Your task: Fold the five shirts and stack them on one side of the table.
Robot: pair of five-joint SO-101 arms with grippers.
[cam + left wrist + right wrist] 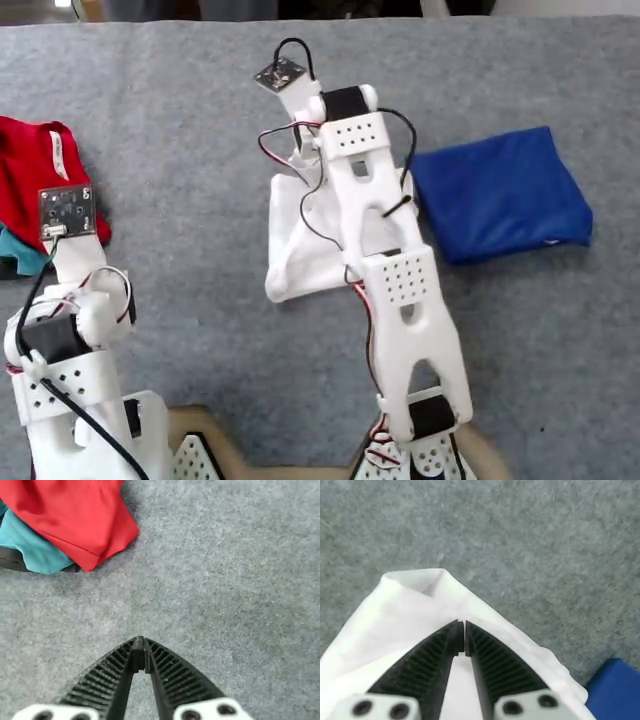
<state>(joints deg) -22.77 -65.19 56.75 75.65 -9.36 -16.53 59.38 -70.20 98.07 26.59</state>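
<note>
A white shirt [300,250] lies partly folded in the middle of the grey table, under the right arm [400,290]. My right gripper [461,632] is shut just above the shirt's [395,625] far corner; I cannot tell whether any cloth is pinched. A folded blue shirt [500,195] lies to the right, and its corner [615,690] shows in the right wrist view. A crumpled red shirt [30,165] lies on a teal one [15,250] at the left edge. My left gripper [139,647] is shut and holds nothing, over bare table a little short of the red shirt [75,515].
A dark piece of cloth [10,560] sticks out under the teal shirt [30,550]. The grey felt table [200,100] stretches bare between the left pile and the white shirt. Both arm bases stand at the near edge.
</note>
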